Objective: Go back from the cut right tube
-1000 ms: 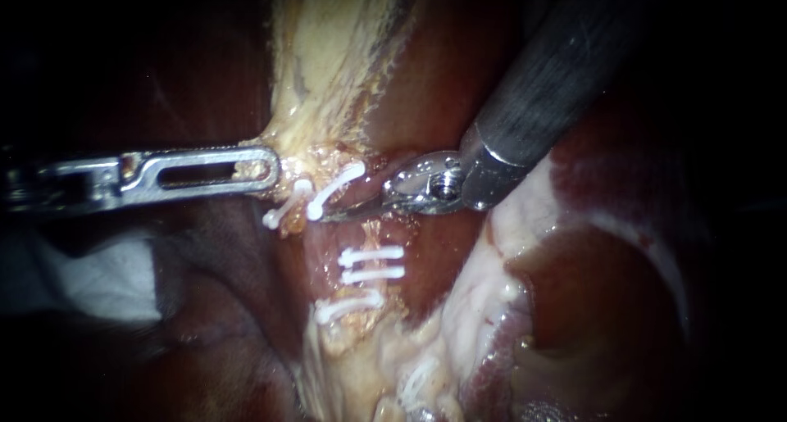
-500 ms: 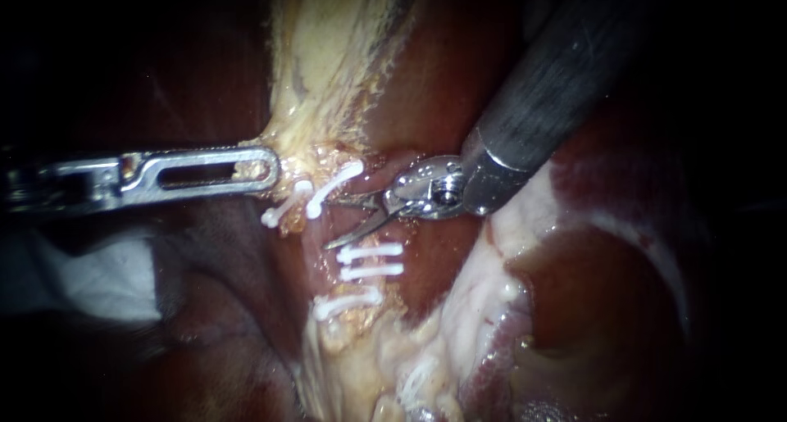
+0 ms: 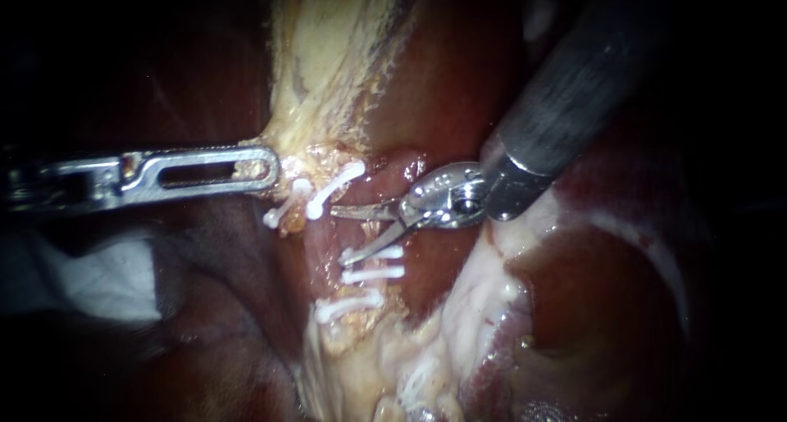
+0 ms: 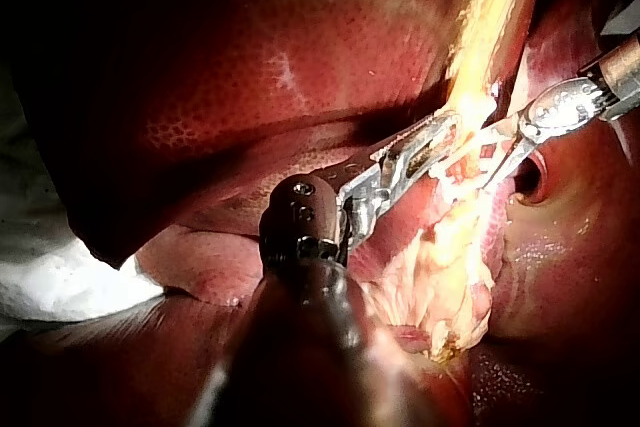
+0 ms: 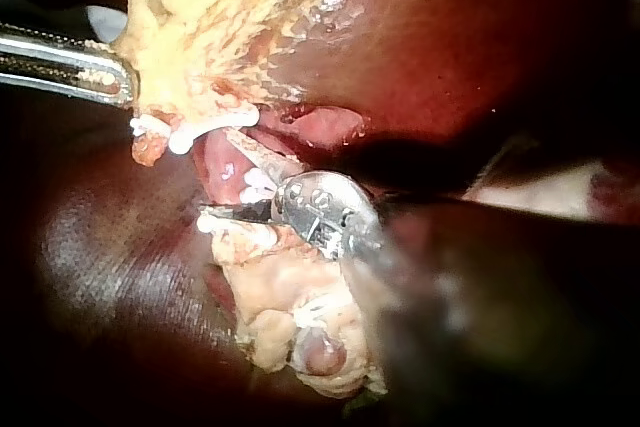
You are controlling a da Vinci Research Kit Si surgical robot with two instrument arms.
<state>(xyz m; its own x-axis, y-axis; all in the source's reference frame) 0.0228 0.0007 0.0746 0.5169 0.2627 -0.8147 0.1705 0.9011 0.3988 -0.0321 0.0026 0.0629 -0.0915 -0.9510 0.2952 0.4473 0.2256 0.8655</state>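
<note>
1. The left instrument (image 3: 261, 170) comes in level from the view's left. Its tool is clamped on the lower end of the pale tissue (image 3: 328, 53), both jaws closed on that strand, so it plays no part in the retreat.
2. Just right of it, two white upper clips (image 3: 334, 188) slant across the top of the clipped tube (image 3: 324, 242). Three lower clips (image 3: 370, 273) cross it further down. The tube's long axis runs up and down the view, and I judge the cut to lie in the stretch between the two sets of clips, though the severed ends themselves are hard to make out.
3. The right instrument (image 3: 348, 235) is the nearer arm to that spot. Its tool is spread wide and holds nothing. One blade points at the tube below the upper clips; the other slants down, with its tip over the topmost lower clip, touching it or very nearly so.
4. The relation that matters: the tube lies to the view's left of this tool, straight ahead of the blades, while the shaft runs away to the upper right across the liver (image 3: 459, 86). Backing out along the shaft's own line should clear the tube, provided the lower blade does not catch that clip.
</note>
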